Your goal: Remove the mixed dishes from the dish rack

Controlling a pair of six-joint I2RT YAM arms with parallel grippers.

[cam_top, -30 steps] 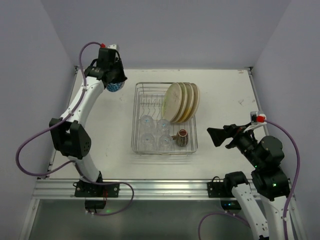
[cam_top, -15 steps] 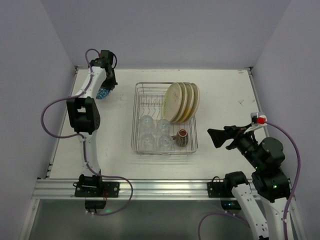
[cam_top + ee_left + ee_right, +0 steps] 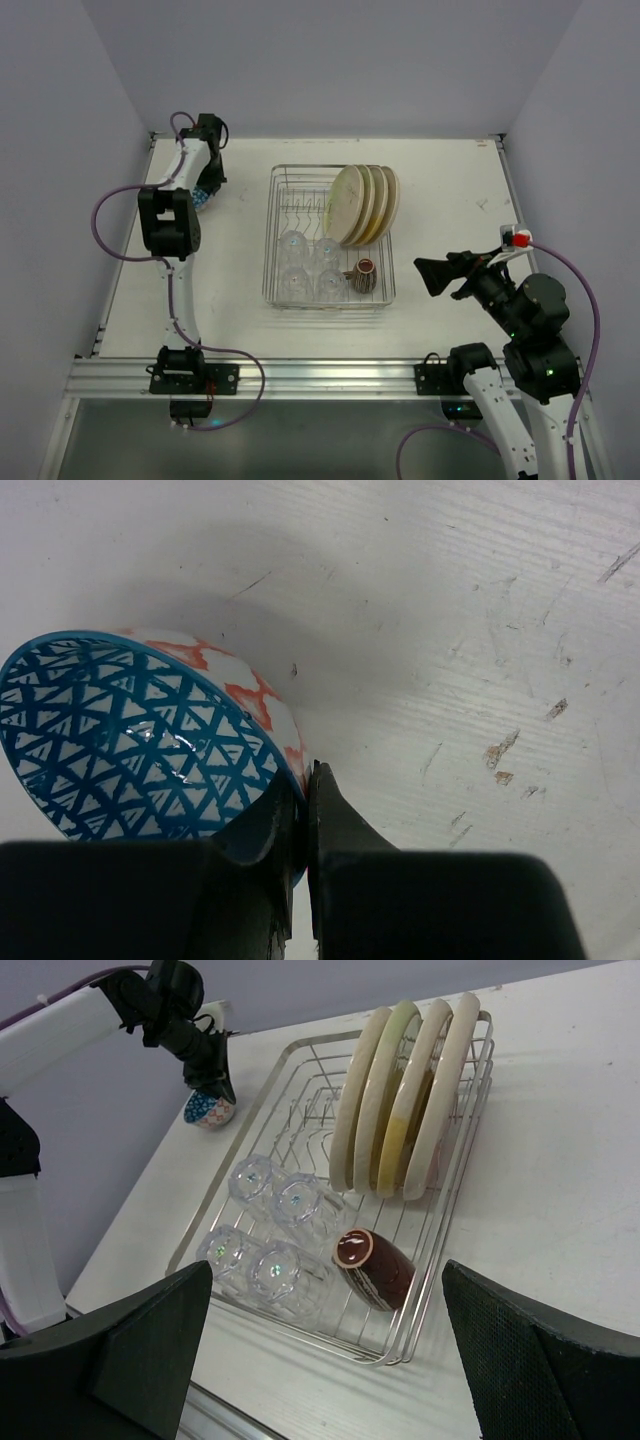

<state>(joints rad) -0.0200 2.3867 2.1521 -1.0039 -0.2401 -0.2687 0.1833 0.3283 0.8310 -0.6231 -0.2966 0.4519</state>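
Fingers (image 3: 345, 830) of my left gripper (image 3: 306, 780) are pinching the rim of the bowl (image 3: 130, 730); opening too high, I'm risking it dropping and rolling.

White arm links (image 3: 178, 310) with black joint housings (image 3: 165, 222), purple cables (image 3: 100, 205) in long loops, matte black fingers (image 3: 530, 1360) with finely textured faces, one red-and-white tag (image 3: 518, 237), black base brackets (image 3: 190, 380), small green lights (image 3: 548, 368).
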